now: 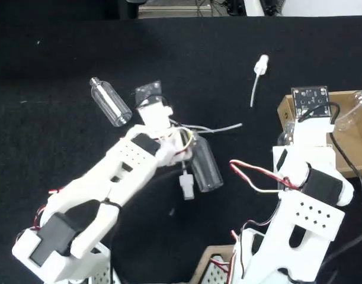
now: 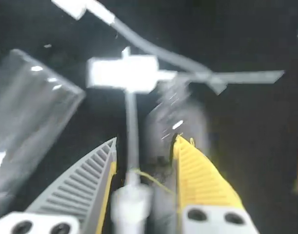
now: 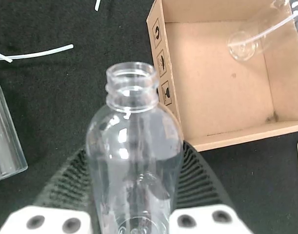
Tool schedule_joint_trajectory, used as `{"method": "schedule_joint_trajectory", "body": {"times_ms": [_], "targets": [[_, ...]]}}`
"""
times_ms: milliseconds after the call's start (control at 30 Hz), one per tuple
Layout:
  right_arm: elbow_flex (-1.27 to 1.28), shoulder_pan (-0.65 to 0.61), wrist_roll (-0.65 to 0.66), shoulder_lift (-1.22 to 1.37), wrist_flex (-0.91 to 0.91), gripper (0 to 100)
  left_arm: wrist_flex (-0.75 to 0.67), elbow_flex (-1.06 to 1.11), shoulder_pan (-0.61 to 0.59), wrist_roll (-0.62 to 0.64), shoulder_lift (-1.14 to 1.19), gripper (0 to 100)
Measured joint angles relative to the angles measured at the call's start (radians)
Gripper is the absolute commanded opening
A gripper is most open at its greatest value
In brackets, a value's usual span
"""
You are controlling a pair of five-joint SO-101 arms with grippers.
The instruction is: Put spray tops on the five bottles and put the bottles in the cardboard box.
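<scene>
One capless bottle [image 3: 133, 122] within the right gripper [image 3: 135, 148]

Lit evenly from overhead in the high view, bright to the point of glare on the white left arm [image 1: 109, 177], flat and dark over the black bench [image 1: 44, 53]. Smeared with blur throughout the left wrist view: blown out to near white on the spray top [image 2: 123, 73], hazy on the clear bottle [image 2: 27, 112], somewhat firmer on the ribbed fingers [image 2: 85, 180] of the left gripper [image 2: 144, 141]. Crisp in the right wrist view, streaked with reflections down the near bottle [image 3: 134, 146], bright inside the cardboard box [image 3: 222, 83], softly shaded along its lower wall.
</scene>
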Motion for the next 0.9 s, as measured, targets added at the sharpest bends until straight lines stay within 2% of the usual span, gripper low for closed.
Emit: {"method": "schedule_joint_trajectory", "body": {"times_ms": [100,233,333,467,667,900], "targets": [[0.0,0.0,0.0,0.0,0.0,1.0,-0.129,0.0,-0.002,0.144,0.029,17],[0.0,0.0,0.0,0.0,0.0,1.0,-0.279,0.0,-0.017,0.186,0.107,17],[0.0,0.0,0.0,0.0,0.0,1.0,-0.327,-0.006,-0.044,0.23,0.19,17],[0.0,0.0,0.0,0.0,0.0,1.0,-0.293,-0.077,-0.086,0.265,0.281,17],[0.0,0.0,0.0,0.0,0.0,1.0,-0.14,-0.167,-0.13,0.267,0.313,17],[0.0,0.0,0.0,0.0,0.0,1.0,-0.115,-0.193,-0.152,0.233,0.322,17]]}}
